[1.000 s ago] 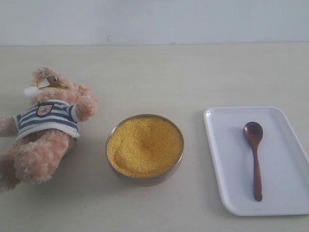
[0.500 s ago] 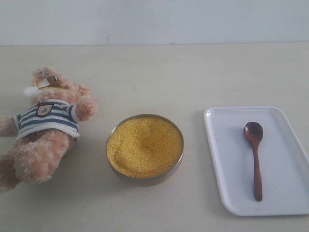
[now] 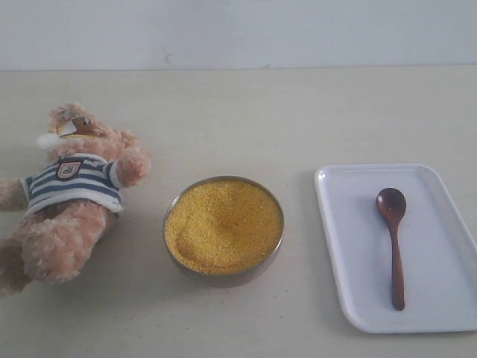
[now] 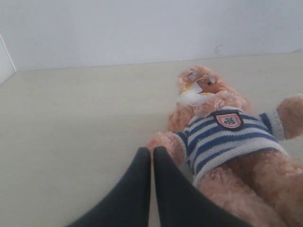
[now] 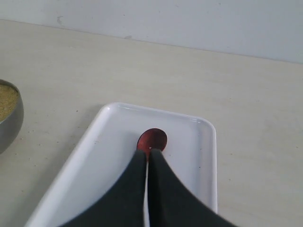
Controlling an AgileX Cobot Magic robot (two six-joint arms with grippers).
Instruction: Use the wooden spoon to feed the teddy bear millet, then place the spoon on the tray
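The teddy bear (image 3: 71, 195) in its striped shirt lies on its back at the table's left. A metal bowl (image 3: 223, 277) heaped with yellow millet (image 3: 223, 224) stands in the middle. On the white tray (image 3: 350, 246) at the right lies the wooden spoon (image 3: 394, 242), handle toward the near edge. Neither gripper shows in the exterior view. In the left wrist view the left gripper (image 4: 152, 150) is shut and empty, close by the teddy bear's (image 4: 232, 142) arm. In the right wrist view the right gripper (image 5: 148, 153) is shut above the tray (image 5: 104, 146), hiding the handle of the spoon (image 5: 153, 139).
The pale tabletop (image 3: 246, 119) runs back to a white wall (image 3: 238, 30). The metal bowl's rim (image 5: 12, 118) shows at the edge of the right wrist view, apart from the tray.
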